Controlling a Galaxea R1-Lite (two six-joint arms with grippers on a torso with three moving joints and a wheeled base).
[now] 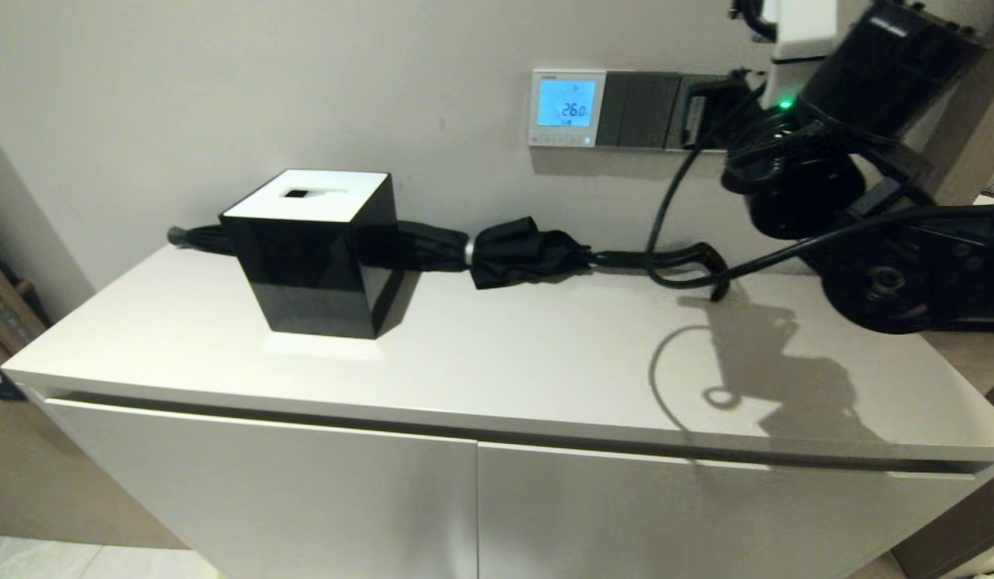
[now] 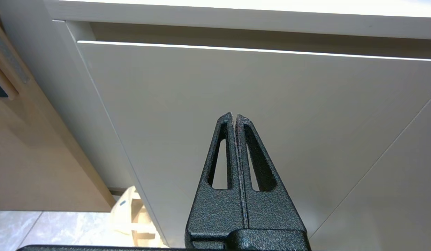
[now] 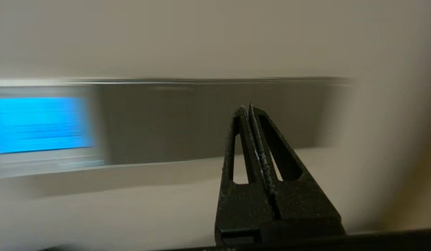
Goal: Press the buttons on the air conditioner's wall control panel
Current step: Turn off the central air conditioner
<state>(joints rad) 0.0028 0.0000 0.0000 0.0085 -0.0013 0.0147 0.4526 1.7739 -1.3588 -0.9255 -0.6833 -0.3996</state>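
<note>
Looking down from the head view, the air conditioner's wall control panel [image 1: 568, 107] sits on the far wall above the white cabinet [image 1: 497, 362], its screen lit blue and reading 26.0, with the buttons [image 1: 561, 140] in a strip along its lower edge. Dark grey switch plates [image 1: 642, 110] adjoin it on the right. The right gripper [image 1: 698, 108] is raised in front of those plates, right of the panel. A black box [image 1: 312, 249] and a folded umbrella [image 1: 513, 249] lie on the cabinet top.

Left wrist view: the left gripper [image 2: 234, 116] has its fingers pressed together, holding nothing, low before the cabinet door [image 2: 271, 122].

Right wrist view: the right gripper's fingers meet, empty, before the grey plates, the blue screen [image 3: 41, 123] off to one side.
</note>
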